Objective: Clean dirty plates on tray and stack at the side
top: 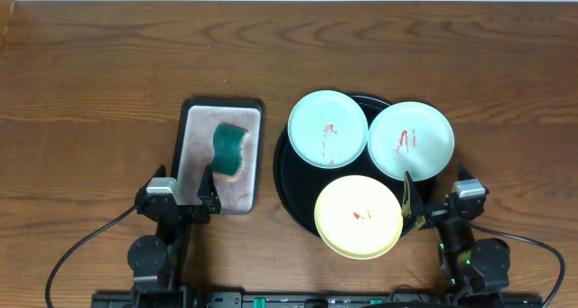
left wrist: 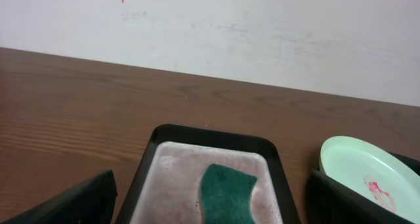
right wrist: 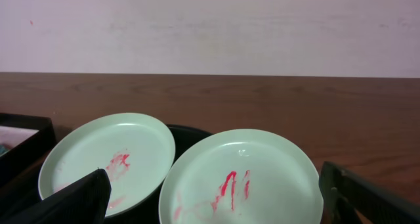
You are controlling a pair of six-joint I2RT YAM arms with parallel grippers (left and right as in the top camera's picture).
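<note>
Three plates with red smears lie on the round black tray: a mint one at its back left, a second mint one at its back right, and a pale yellow one at the front. My right gripper is open, raised above the tray's right front edge. In the right wrist view it faces the right mint plate, with the other mint plate further left. My left gripper stands open at the near end of the grey tray, holding nothing.
A green sponge lies in a grey rectangular dark-rimmed tray left of the black tray. The left wrist view shows that sponge straight ahead between the fingers. Brown wood tabletop surrounds both trays.
</note>
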